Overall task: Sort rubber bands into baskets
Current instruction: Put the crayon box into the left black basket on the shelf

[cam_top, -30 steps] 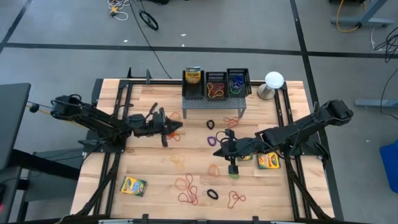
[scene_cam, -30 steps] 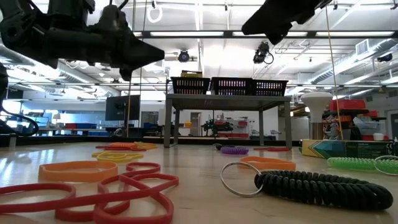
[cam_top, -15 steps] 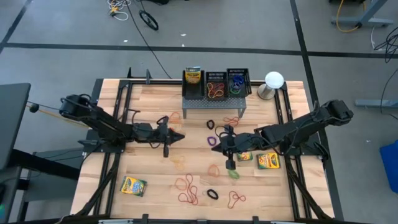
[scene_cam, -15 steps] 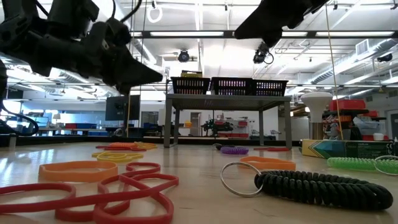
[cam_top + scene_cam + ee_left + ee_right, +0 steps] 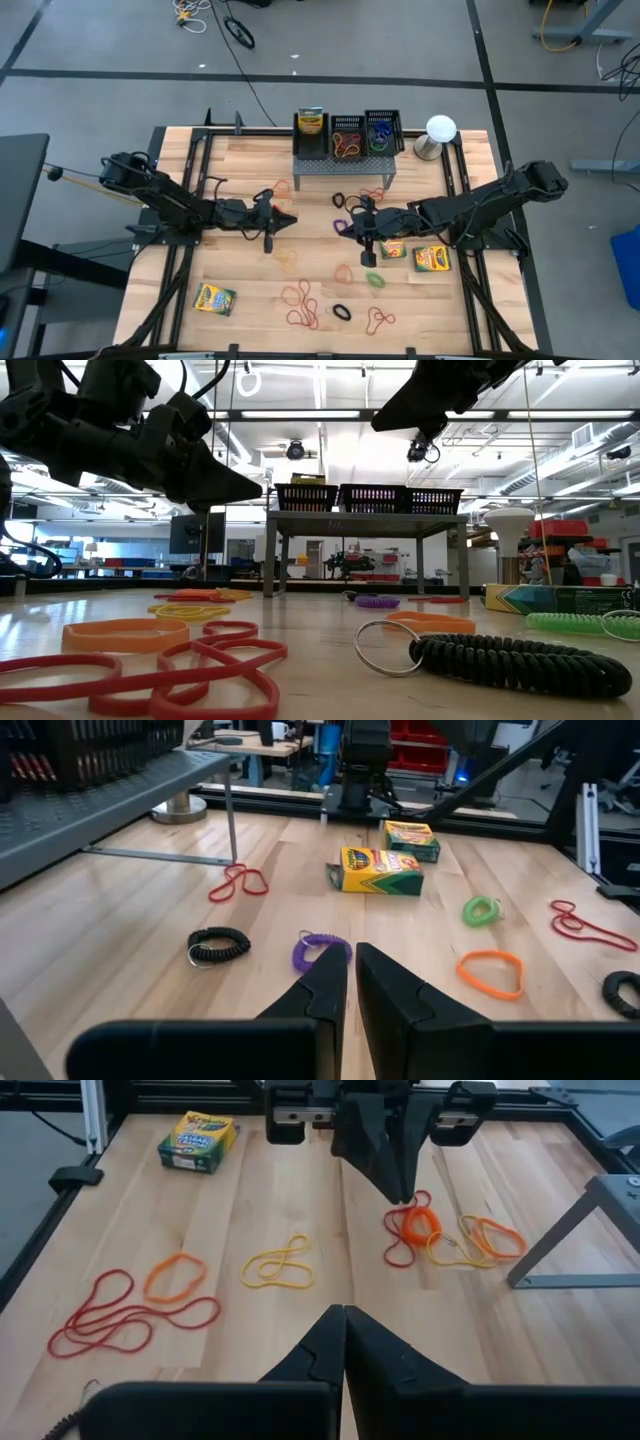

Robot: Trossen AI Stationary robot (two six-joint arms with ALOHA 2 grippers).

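Many rubber bands lie flat on the wooden table: red loops (image 5: 301,302), an orange one (image 5: 345,271), a green one (image 5: 375,281), a purple coil (image 5: 320,951) and a yellow one (image 5: 277,1263). Three black mesh baskets (image 5: 347,135) stand in a row on a grey perforated stand at the far edge. My left gripper (image 5: 288,218) hovers left of centre, shut and empty, pointing right. My right gripper (image 5: 340,228) hovers just right of it, shut and empty, pointing left above the purple coil. The two tips face each other.
Two crayon boxes (image 5: 420,255) lie under the right arm and a third (image 5: 214,298) lies near the front left. A white dome on a post (image 5: 440,130) stands at the far right. The grey stand (image 5: 343,168) has legs on the table.
My left gripper moved toward the near edge and dipped lower, staying shut. My right gripper drew back from the green band toward the far edge, staying shut. No band has moved.
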